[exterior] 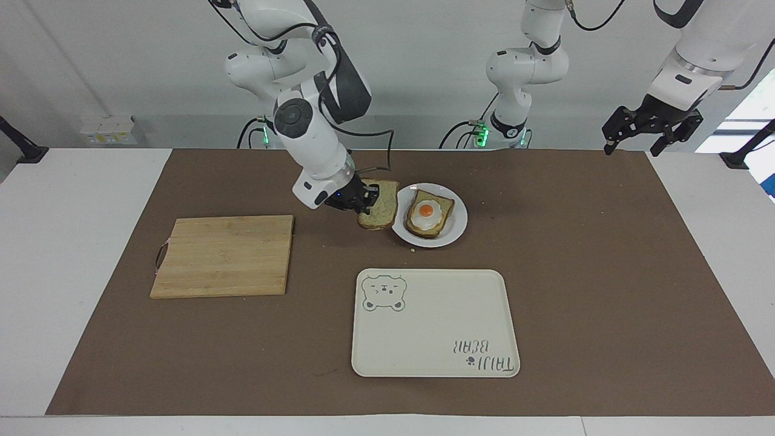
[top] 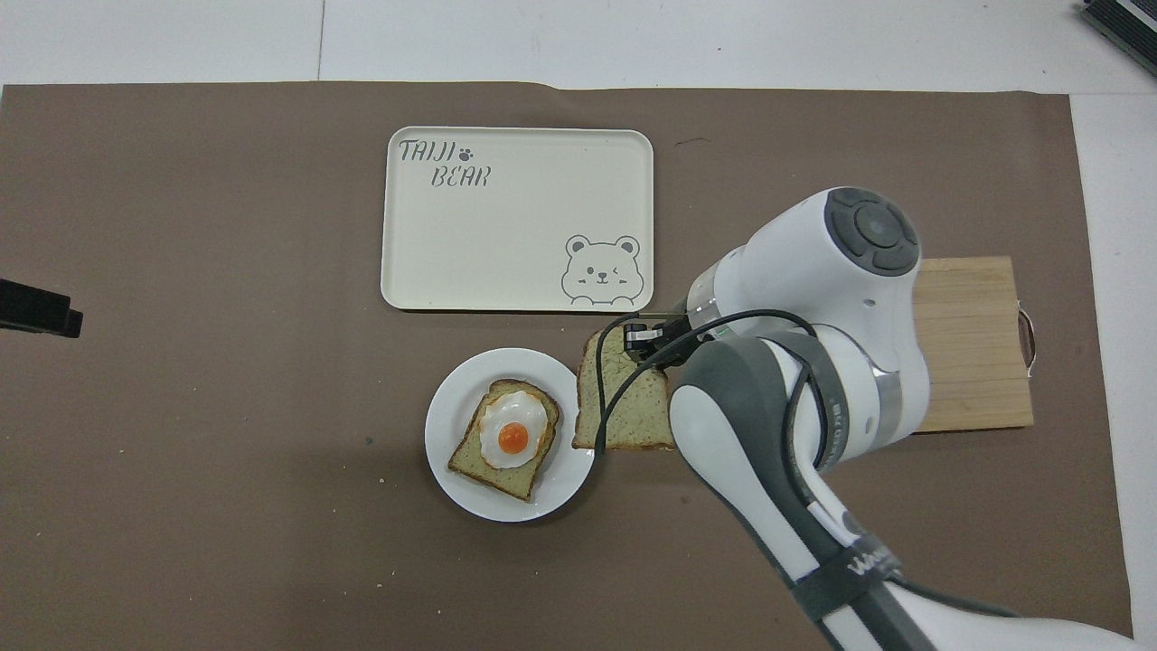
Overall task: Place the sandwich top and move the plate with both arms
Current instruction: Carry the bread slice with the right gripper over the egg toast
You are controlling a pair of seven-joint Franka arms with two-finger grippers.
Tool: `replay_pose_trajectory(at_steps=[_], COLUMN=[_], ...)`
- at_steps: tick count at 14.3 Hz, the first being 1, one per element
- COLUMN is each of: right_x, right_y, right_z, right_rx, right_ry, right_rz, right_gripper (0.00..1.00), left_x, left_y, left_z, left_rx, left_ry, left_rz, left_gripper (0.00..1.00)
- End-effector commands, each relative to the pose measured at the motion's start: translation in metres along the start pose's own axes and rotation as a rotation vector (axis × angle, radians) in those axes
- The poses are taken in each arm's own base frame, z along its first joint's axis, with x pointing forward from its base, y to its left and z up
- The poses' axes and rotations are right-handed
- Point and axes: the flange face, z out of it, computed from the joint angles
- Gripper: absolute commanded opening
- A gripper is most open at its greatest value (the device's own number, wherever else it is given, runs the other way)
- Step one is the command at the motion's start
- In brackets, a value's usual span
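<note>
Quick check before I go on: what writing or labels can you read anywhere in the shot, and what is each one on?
"TAIJI BEAR", with a small paw print after "TAIJI": printed in one corner of the cream tray, which also carries a bear drawing in the corner across from it.
Dark band on the right arm: some lettering shows, too small and tilted to read.
Nothing readable on the plate, the cutting board or the bread.

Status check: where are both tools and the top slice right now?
Right tool shut on the sandwich top, at the plate rim. Left tool open, waiting at its table end. Nothing blocking the egg slice.
</note>
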Motion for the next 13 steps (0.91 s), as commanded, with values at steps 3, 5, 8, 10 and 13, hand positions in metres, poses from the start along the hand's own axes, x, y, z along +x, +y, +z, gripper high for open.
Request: replay_pose_trajectory(at_steps=[3,5,8,10,13], right_x=[-0.013,-0.017,-0.027,-0.029,-0.031], right_y=[-0.048,-0.062,-0.086,-0.089,-0.083], right_z=[0.042,0.066,0.097,0.107,0.114], right_rx=[0.052,0.046,0.102,0.098,0.089], right_ry=[0.010,0.007,-0.019,-0.011,-0.013], right_rz=[0.036,0.028,0.030,-0.056,-0.311], right_gripper=[0.00,0.00,0.00,0.00,0.00], left_x=[-0.009,-0.009,-0.009,-0.009,-0.009], left_y=[-0.002,-0.002,-0.002,-0.001,-0.002], left_z=[-0.001,-0.001,-0.001,-0.001,-0.001], left_rx=[-0.015,-0.015,-0.015,-0.015,-0.015], left_ry=[-0.006,-0.006,-0.006,-0.006,-0.006], left_rz=[0.000,0.000,-0.001,0.002,0.000], left_gripper=[1.00,1.00,1.00,1.00,1.00])
